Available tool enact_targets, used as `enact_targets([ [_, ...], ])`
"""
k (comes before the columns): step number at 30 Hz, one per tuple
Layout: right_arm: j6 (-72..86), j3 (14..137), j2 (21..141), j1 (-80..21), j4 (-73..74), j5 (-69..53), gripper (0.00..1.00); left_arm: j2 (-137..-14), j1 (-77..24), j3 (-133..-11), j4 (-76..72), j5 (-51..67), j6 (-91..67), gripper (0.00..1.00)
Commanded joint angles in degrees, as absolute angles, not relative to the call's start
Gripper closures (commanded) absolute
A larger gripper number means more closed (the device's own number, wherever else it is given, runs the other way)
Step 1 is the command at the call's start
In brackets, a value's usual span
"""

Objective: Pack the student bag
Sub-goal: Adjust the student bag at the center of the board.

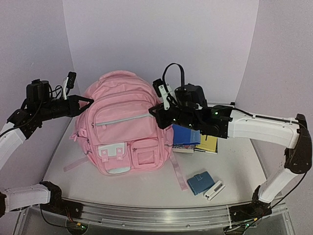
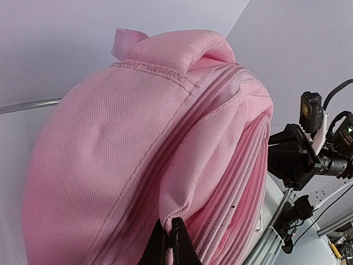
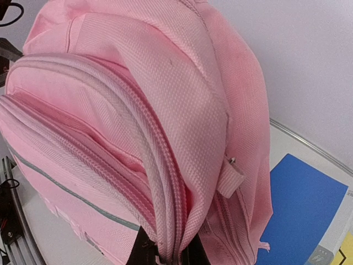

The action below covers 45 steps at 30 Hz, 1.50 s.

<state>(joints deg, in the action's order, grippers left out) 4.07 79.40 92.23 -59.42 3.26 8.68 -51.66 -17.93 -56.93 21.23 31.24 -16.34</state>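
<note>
While the student bag stands upright in the middle of the tabletop, I judge packing barely begun: its zips look shut. My left jaws pinch a fabric fold high on its left side, and my right jaws nip the zip ridge on its right. A blue book, yellow book, blue pouch and small white item lie outside, so opening and loading remain.
</note>
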Motion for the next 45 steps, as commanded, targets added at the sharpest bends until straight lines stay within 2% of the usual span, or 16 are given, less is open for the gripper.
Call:
enact_targets([
  [1, -3.2, 81.0, 94.6, -59.8, -18.5, 19.5, 1.00, -51.5, -18.4, -59.9, 27.4, 32.9, -14.5, 1.00],
  [5, -11.0, 81.8, 99.2, -59.6, -29.7, 20.9, 1.00, -51.8, -18.4, -61.2, 30.1, 33.2, -13.8, 1.00],
  [9, -13.6, 84.8, 104.2, -57.6, -34.3, 22.2, 1.00, -51.3, -18.5, -61.4, 31.2, 33.8, -14.5, 1.00],
  [15, -6.7, 85.9, 105.4, -49.4, -34.6, 7.9, 1.00, -51.0, -18.4, -60.9, 32.9, 31.5, -16.5, 0.99],
  [17, -6.5, 85.4, 104.5, -48.0, -34.5, 4.7, 1.00, -51.4, -18.5, -62.1, 35.8, 26.8, -17.1, 0.89],
  [20, -7.9, 84.0, 102.6, -46.9, -33.9, 3.0, 1.00, -51.4, -18.4, -63.7, 40.3, 19.4, -18.6, 0.58],
  [21, -8.1, 83.6, 101.8, -46.6, -33.6, 2.7, 1.00, -51.1, -18.5, -63.9, 41.4, 18.1, -19.6, 0.51],
  [22, -8.3, 83.3, 101.2, -46.2, -33.2, 2.5, 1.00, -50.8, -18.5, -63.8, 42.4, 17.1, -20.5, 0.45],
  [24, -8.5, 82.7, 100.2, -45.7, -32.8, 2.0, 1.00, -49.7, -18.4, -62.4, 44.0, 14.9, -23.5, 0.39],
  [30, -8.5, 81.9, 99.0, -45.2, -32.3, 0.5, 1.00, -45.9, -18.4, -54.8, 44.9, 8.8, -34.0, 0.37],
  [34, -8.4, 81.3, 98.5, -45.2, -32.4, -1.3, 1.00, -43.9, -18.4, -49.5, 38.8, 7.3, -36.7, 0.34],
  [38, -8.0, 79.9, 97.3, -45.2, -32.4, -2.2, 1.00, -46.9, -17.2, -47.1, 31.7, 7.1, -35.8, 0.33],
  [40, -7.5, 79.1, 96.5, -45.2, -32.4, -2.9, 1.00, -49.2, -13.7, -46.6, 27.5, 9.1, -35.1, 0.34],
  [45, -6.3, 77.5, 95.1, -45.2, -32.4, -4.2, 1.00, -54.2, -0.5, -43.2, 11.7, 24.3, -36.0, 0.38],
])
